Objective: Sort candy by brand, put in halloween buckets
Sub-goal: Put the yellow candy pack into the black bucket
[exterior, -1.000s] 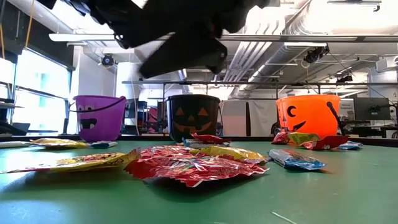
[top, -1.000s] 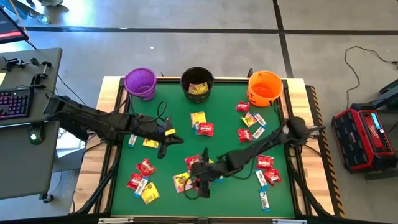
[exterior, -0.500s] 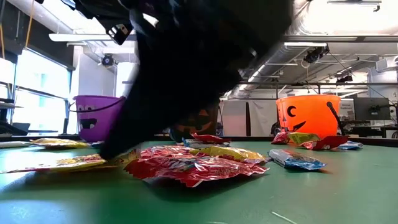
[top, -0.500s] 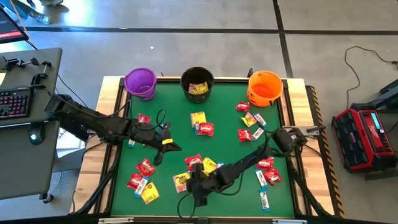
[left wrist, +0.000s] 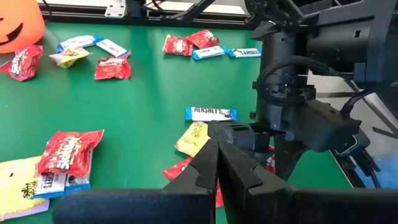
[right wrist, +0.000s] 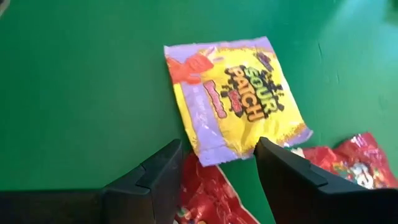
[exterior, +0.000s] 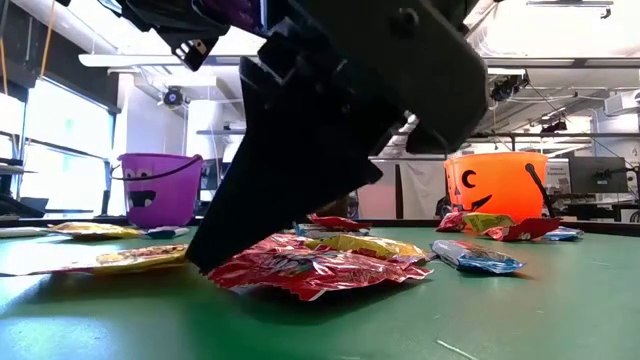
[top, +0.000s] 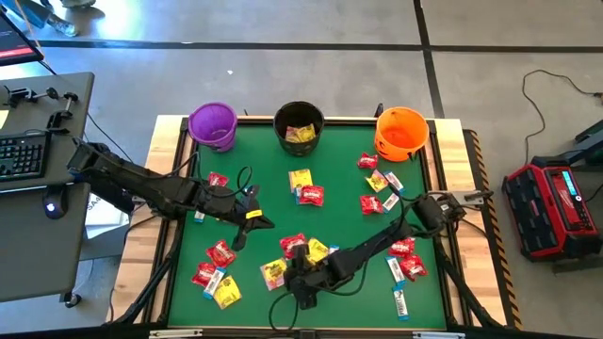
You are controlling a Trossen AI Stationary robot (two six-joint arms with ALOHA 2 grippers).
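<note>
- Looking down from the high view, candy lies scattered over the green table (top: 188, 282). The purple bucket (top: 213, 124), the black bucket (top: 300, 125) and the orange bucket (top: 401, 131) stand in a row along the far edge. The black bucket has a yellow packet inside. The right gripper (top: 300, 282) is low over a bunch of packets near the front middle. The left gripper (top: 247, 224) waits over the left half of the table.
- From the low view, a big dark gripper (exterior: 300, 180) comes down right in front, with its tip at the red packet (exterior: 310, 272) on the table. The three buckets stand far behind it.
- From the left wrist view, the left arm's two fingers (left wrist: 214, 168) are pressed together and hold nothing. The other arm stands just past them, near a white-and-blue bar (left wrist: 211, 113).
- From the right wrist view, the right arm's fingers (right wrist: 158, 177) are partly open. A yellow packet (right wrist: 239, 99) lies flat just beyond them, and red packets poke out from under its near edge.
- I think the yellow packet is light, soft and crinkly, and its shiny skin may slip. It lies very flat, so pinching across its narrow middle or nipping an edge looks like the best hold.
</note>
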